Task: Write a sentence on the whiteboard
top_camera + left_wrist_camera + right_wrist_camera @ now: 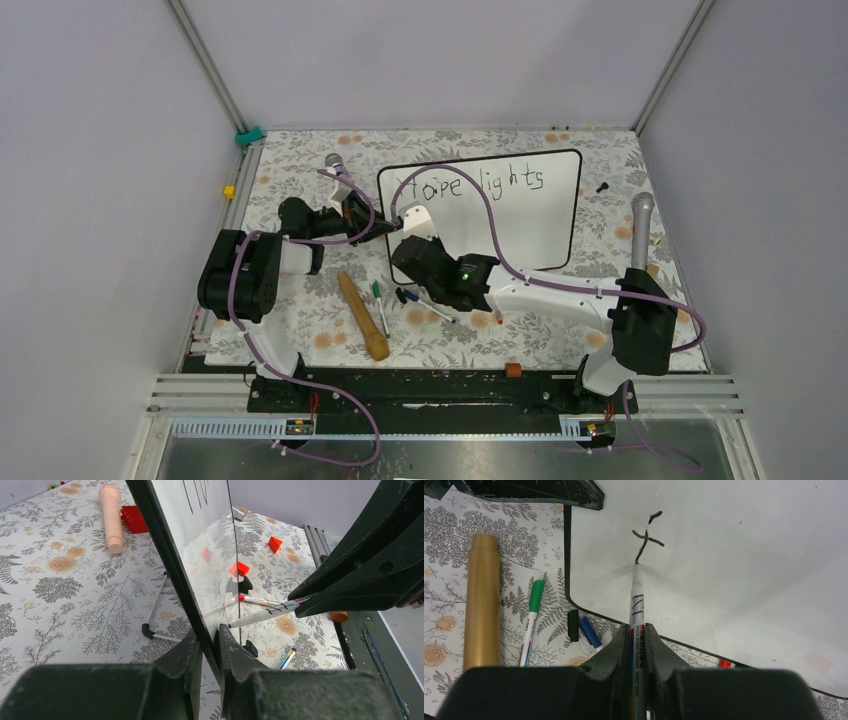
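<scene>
Right jaws shut on slim white marker pen (636,605), tip touching large glossy black-framed whiteboard (520,232), far-middle floral tabletop (560,342) | left jaws pinch its left edge | dark handwritten sentence (470,181): "Hope lights" done, second line barely begun

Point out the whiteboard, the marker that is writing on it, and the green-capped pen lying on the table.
whiteboard (540,225): top external view, bare white face below the writing.
marker (636,600): right wrist view, white barrel behind the tip.
green-capped pen (537,589): right wrist view, its green cap.
</scene>
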`<state>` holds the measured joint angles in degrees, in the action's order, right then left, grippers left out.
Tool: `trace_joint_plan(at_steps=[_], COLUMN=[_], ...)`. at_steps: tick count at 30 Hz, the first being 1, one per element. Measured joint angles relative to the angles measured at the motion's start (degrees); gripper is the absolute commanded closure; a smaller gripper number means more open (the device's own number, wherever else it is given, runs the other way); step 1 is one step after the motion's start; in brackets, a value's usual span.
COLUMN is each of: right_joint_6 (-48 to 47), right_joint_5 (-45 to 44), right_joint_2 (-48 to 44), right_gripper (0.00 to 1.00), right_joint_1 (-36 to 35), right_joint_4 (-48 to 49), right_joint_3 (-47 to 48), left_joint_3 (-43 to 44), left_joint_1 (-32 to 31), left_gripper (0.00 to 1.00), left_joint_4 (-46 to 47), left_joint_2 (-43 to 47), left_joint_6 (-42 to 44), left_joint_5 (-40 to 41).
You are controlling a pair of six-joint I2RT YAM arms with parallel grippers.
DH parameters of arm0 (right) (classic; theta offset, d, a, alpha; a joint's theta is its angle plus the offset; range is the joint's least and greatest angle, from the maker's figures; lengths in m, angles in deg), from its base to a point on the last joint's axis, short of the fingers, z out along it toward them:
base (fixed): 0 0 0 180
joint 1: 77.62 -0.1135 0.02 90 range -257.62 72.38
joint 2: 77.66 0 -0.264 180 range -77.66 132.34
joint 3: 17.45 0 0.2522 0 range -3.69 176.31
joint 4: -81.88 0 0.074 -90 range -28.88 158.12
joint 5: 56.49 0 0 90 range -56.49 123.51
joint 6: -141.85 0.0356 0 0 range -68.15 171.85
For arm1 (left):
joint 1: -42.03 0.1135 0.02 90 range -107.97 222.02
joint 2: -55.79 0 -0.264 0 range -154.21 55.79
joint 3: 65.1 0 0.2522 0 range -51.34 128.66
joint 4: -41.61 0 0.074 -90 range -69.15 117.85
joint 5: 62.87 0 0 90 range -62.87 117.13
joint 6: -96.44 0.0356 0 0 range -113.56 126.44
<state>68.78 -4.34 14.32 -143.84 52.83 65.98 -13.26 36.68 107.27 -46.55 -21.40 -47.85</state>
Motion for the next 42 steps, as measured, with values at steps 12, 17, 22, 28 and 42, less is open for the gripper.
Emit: trace_joint_plan(at_steps=[12,17,22,28,42], right_joint_6=[0.4,0.0,-0.7,-2.2,-4.3], right_joint_5=[-0.8,-1.7,-1.8,-3.2,-3.2], right_joint_2=[-0.2,-1.7,-4.7,-6.5,-5.8], right_gripper=[1.00,1.00,1.00,1.00,1.00], right_joint_1=[0.0,0.0,0.0,0.1,2.3], right_joint_4=[-2.2,-2.2,-2.0,-1.4,-1.3], right_joint_3=[-0.1,-0.2,-0.2,-0.2,1.8], left_joint_3=[0.0,0.0,0.0,0.0,0.0], left_joint_1=[0.0,0.0,0.0,0.0,0.0], left_gripper=[1.00,1.00,1.00,1.00,1.00], left_joint_4=[0.0,0.0,0.0,0.0,0.0], left_joint_2=[0.0,0.0,0.0,0.0,0.0], left_joint_6=[0.0,0.0,0.0,0.0,0.0], left_joint_5=[0.0,0.0,0.0,0.0,0.0])
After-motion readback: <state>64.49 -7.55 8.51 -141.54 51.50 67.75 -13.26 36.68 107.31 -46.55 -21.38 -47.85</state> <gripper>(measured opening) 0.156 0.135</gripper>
